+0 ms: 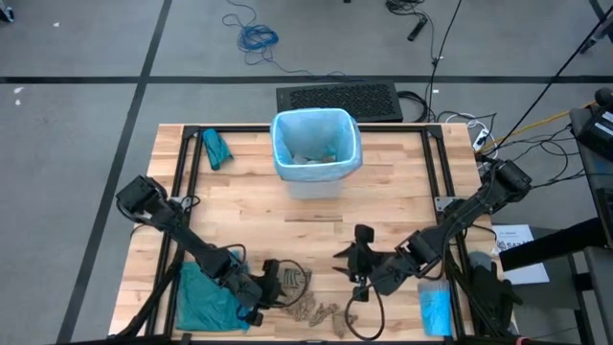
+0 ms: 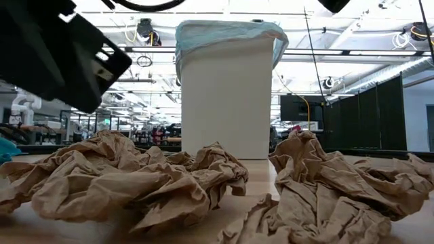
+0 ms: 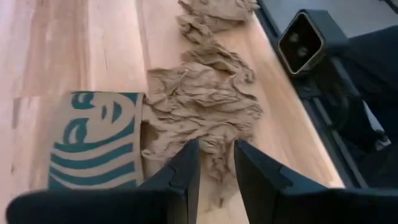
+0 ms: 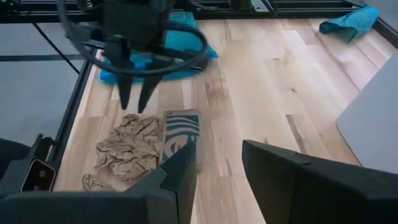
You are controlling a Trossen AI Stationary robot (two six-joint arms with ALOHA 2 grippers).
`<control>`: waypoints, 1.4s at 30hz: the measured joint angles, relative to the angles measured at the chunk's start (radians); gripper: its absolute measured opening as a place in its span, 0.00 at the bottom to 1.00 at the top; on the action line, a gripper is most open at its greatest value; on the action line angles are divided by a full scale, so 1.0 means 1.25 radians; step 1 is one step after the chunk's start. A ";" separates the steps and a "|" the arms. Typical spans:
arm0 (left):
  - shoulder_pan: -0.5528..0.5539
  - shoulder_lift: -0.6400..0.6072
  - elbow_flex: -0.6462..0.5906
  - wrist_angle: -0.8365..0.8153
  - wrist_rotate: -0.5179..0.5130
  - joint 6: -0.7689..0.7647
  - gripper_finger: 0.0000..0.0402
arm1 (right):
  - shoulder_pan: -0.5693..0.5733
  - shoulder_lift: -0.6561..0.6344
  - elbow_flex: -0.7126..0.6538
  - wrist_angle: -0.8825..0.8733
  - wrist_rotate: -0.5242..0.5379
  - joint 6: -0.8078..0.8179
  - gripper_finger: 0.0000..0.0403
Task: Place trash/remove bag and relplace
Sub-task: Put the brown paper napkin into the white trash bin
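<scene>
Crumpled brown paper scraps (image 2: pixel 135 179) fill the foreground of the low view, heaped at the near table edge. From above, this trash heap (image 1: pixel 311 309) runs as a strip along that edge, long axis parallel to it, between the two grippers.

Left gripper (image 1: pixel 271 284) hovers just above the heap's left end, fingers pointing down at it, a narrow gap between them, nothing held. In its wrist view the fingers (image 3: pixel 186 171) straddle the nearest scrap (image 3: pixel 202 106), and a flat green-printed brown cardboard piece (image 3: pixel 93 140) lies just beside the paper.

Right gripper (image 1: pixel 352 264) sits near the heap's right end but higher up the table, jaws part open and empty.

Left arm is clearly nearer; a straight drop onto the scrap looks like the next move.

White bin (image 1: pixel 316 153), lined with the pale blue bag (image 1: pixel 280 144), stands well apart toward the far edge, some trash already inside. Teal bag (image 1: pixel 206 299) lies under the left arm.
</scene>
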 joint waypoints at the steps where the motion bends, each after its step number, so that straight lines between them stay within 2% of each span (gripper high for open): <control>1: 0.000 0.009 0.000 0.000 -0.011 -0.009 0.24 | -0.001 0.000 0.000 0.000 0.001 0.000 0.30; 6: 0.000 0.050 0.000 0.010 -0.051 -0.024 0.24 | -0.001 0.000 0.000 0.006 0.041 -0.015 0.30; 10: 0.000 0.066 0.003 0.030 -0.050 -0.024 0.24 | -0.004 0.000 0.000 0.009 0.046 -0.021 0.30; 17: -0.003 0.065 0.014 0.131 0.029 -0.029 0.24 | -0.005 0.000 0.000 0.010 0.046 -0.020 0.30; 25: -0.001 0.065 0.014 0.153 0.066 -0.047 0.27 | -0.005 0.000 0.000 0.009 0.045 -0.018 0.30; 30: -0.001 0.065 0.014 0.201 0.063 0.092 0.39 | -0.006 0.000 0.000 0.009 0.045 -0.020 0.30; 35: 0.005 0.065 0.014 0.185 0.031 0.199 0.50 | -0.007 0.000 0.000 0.009 0.045 -0.020 0.30; 42: 0.021 0.065 0.015 0.158 0.024 0.266 0.54 | -0.007 0.000 0.000 0.009 0.045 -0.020 0.30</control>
